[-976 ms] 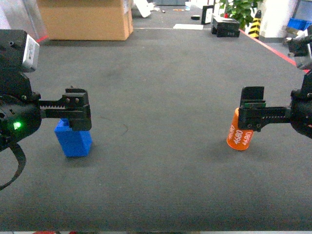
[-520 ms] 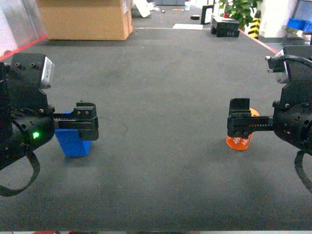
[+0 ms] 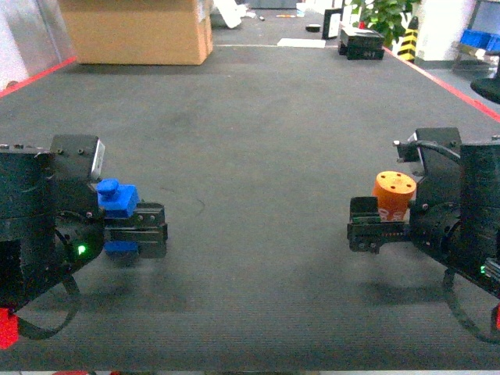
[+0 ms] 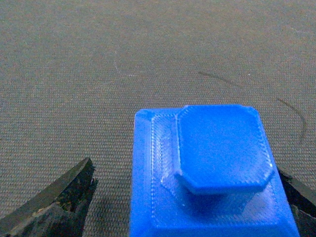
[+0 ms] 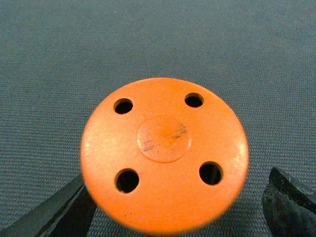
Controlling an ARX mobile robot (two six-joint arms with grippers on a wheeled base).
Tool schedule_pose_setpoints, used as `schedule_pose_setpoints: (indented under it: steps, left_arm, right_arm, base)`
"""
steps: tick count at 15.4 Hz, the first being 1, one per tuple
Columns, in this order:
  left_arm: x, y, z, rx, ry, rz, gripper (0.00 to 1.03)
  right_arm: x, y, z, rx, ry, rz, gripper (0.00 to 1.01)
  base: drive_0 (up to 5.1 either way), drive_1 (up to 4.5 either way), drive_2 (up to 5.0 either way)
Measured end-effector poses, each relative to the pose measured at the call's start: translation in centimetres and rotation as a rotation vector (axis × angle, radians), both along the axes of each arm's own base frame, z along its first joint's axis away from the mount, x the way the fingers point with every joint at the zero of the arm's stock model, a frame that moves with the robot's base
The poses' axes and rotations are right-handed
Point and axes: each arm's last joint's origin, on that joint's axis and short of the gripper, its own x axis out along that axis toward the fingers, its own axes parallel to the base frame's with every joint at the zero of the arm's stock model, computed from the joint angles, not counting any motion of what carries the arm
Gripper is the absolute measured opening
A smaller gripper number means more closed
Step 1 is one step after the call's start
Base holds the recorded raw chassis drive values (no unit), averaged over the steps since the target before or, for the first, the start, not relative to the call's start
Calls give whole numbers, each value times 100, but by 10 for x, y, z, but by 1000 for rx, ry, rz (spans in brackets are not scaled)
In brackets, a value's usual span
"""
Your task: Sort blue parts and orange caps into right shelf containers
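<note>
Left gripper (image 3: 139,228) in the head view sits low at the left over the dark mat (image 3: 250,141), open around the blue part (image 3: 117,200), whose knob and upper block rise above the jaws while a sliver of blue shows below them. Across the mat the right gripper (image 3: 366,234) is open around the orange cap (image 3: 393,194), which stands upright with its holed end face turned up and toward the camera. A brown cardboard box (image 3: 137,30) stands at the far left edge of the mat, and a potted plant (image 3: 387,14) with dark cases beside it stands at the far right.

From the left wrist camera, the blue part (image 4: 212,173) fills the lower middle, an octagonal boss on a square base, with a dark finger (image 4: 54,202) to its left and another touching its right edge.

From the right wrist camera, the orange cap (image 5: 164,154) shows a round face with four holes and a raised centre disc. Dark fingers (image 5: 291,205) flank it on both sides at the bottom corners, and the mat lies behind.
</note>
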Motion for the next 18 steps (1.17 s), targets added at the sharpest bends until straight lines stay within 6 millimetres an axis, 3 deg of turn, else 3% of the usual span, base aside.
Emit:
schedule_pose_setpoints:
  steps: [1,2,3,4,5,6,7,17,18]
  left_arm:
    - [9,0,4,-4,-17,22,98]
    - [9,0,1,-4,0,19,79]
    - [9,0,1,-9,-6,20,50]
    - [4,2,2,-6,-30,44,44]
    - [-8,8,24,-17,-128,91,44]
    - [-38,15,77,-44,-325,130,44]
    - [-68,14,105,-18,-461,160,44]
    - [-110,8,125,-5,-559,155,44]
    - [-124,7,131,5,-586,158,44]
  right_arm:
    - [6,0,-4,-22,-9,-33,98]
    - [9,1,-4,-40,15,-42,75]
    - [9,1,-5,-44,26,-38,48]
    - [6,0,-1,-42,16,-27,46]
    - [-5,-7,21,-50,-64,-57,46]
    - [-35,-17,70,-102,-250,-128,46]
    - [-71,-19,99,-129,-356,-165,45]
    - [-121,-22,122,-151,-430,-174,45]
    - [-139,-26,132,-158,-456,-192,45]
  base:
    - [0,0,0]
    - [0,0,0]
    - [0,0,0]
    - [0,0,0]
    - [0,0,0]
    - [0,0,0]
    - [0,0,0]
    - [0,0,0]
    - [0,0,0]
